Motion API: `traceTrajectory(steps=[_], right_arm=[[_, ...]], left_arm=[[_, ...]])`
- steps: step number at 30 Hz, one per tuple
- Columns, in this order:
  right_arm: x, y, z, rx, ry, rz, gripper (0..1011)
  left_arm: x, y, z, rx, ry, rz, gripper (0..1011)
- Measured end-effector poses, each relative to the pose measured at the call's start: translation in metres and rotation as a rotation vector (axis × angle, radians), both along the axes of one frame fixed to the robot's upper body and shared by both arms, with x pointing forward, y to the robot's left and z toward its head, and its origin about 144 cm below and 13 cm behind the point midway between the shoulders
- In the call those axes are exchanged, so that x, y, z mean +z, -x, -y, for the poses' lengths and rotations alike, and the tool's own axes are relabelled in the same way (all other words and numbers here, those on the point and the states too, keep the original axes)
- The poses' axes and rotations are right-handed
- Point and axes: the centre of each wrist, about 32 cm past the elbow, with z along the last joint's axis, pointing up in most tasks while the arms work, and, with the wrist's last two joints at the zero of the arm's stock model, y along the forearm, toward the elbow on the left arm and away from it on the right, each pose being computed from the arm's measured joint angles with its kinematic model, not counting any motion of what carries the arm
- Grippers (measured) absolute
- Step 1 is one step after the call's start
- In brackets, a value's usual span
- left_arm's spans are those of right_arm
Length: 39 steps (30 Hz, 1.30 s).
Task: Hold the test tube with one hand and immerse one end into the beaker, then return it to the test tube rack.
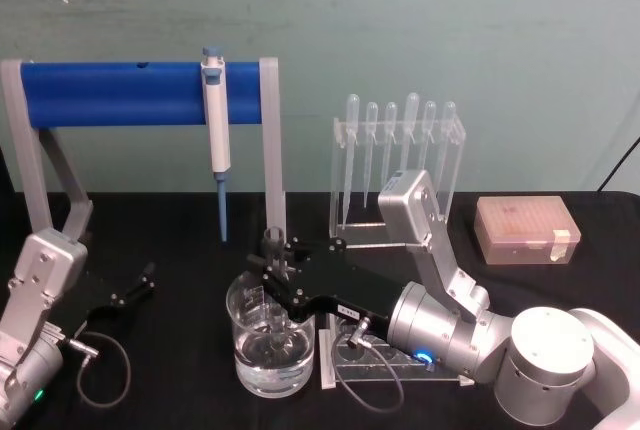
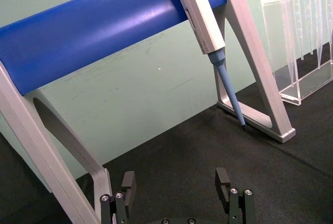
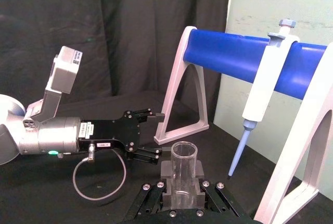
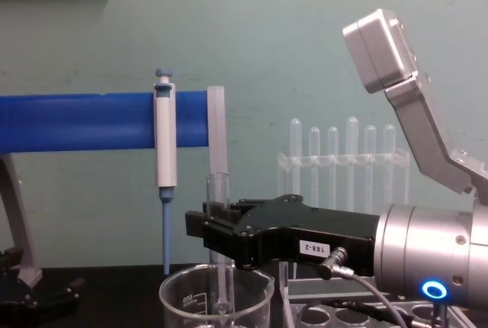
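The test tube (image 1: 274,242) stands upright with my right gripper (image 1: 277,272) shut on its upper part. Its lower end reaches down inside the beaker (image 1: 250,360), which holds clear water. From the side, the test tube (image 4: 218,191) rises above the black fingers (image 4: 229,240) and drops past the rim of the beaker (image 4: 183,301). The right wrist view looks across at the test tube (image 3: 183,166) clamped in my right gripper (image 3: 182,193). My left gripper (image 1: 130,290) rests open at the table's left, nothing between its fingers (image 2: 127,182).
A blue bar stand (image 1: 110,93) holds a white-and-blue pipettor (image 1: 215,120) just behind the beaker. A clear rack of plastic pipettes (image 1: 400,150) stands behind my right arm. A pale tip box (image 1: 525,230) sits at right. A clear tube rack (image 1: 390,360) lies under my right wrist.
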Motion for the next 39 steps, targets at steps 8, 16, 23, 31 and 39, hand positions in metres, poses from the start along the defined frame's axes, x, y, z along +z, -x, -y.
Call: traceTrajectory(steps=[8, 16, 23, 31, 39], right_arm=[[0.0, 0.0, 0.0, 0.0, 0.0, 0.0, 228], [0.0, 0.0, 0.0, 0.0, 0.0, 0.0, 228], [0.0, 0.0, 0.0, 0.0, 0.0, 0.0, 228], [0.0, 0.0, 0.0, 0.0, 0.0, 0.0, 228], [0.0, 0.0, 0.0, 0.0, 0.0, 0.0, 228]], left_arm=[[0.0, 0.0, 0.0, 0.0, 0.0, 0.0, 1000], [0.0, 0.0, 0.0, 0.0, 0.0, 0.0, 1000], [0.0, 0.0, 0.0, 0.0, 0.0, 0.0, 1000], [0.0, 0.0, 0.0, 0.0, 0.0, 0.0, 1000], [0.0, 0.0, 0.0, 0.0, 0.0, 0.0, 1000]])
